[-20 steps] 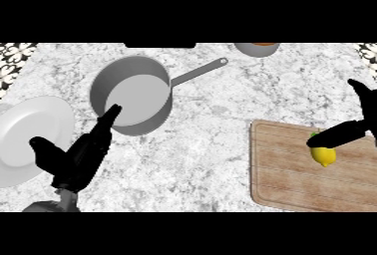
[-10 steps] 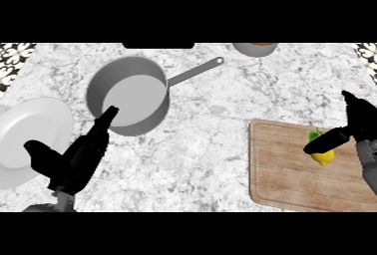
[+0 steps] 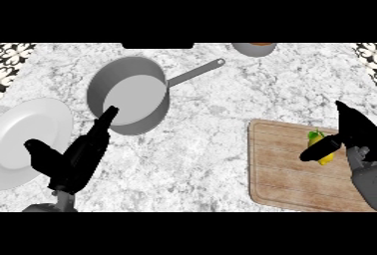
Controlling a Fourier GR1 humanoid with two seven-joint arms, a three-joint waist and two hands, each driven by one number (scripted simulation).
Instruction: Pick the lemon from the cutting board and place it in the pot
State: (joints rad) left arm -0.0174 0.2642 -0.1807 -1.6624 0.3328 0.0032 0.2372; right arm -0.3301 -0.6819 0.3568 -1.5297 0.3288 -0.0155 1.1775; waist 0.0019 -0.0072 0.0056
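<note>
A grey-veined marble tabletop (image 3: 221, 129) was seen from steeply above, with a cutting board (image 3: 283, 174) set at its near right corner and a long-handled pot (image 3: 132, 97) placed well apart from it toward the far left. The lemon (image 3: 327, 157) was found on the board, nearer its far edge, not lifted. The right hand (image 3: 359, 137) was brought in from the right edge; its fingers were held straight and apart from the thumb, which was laid across the lemon, so a closed grasp was not judged to be made. The left hand (image 3: 74, 162) was held open near the near left corner, just below the pot and beside a white plate (image 3: 33, 134) at the left edge. Nearly all of the task was judged to be left: closing, lifting, carrying, releasing. Bare tabletop was left between board and pot, though the pot's handle and the left hand were placed near the likely path.
</note>
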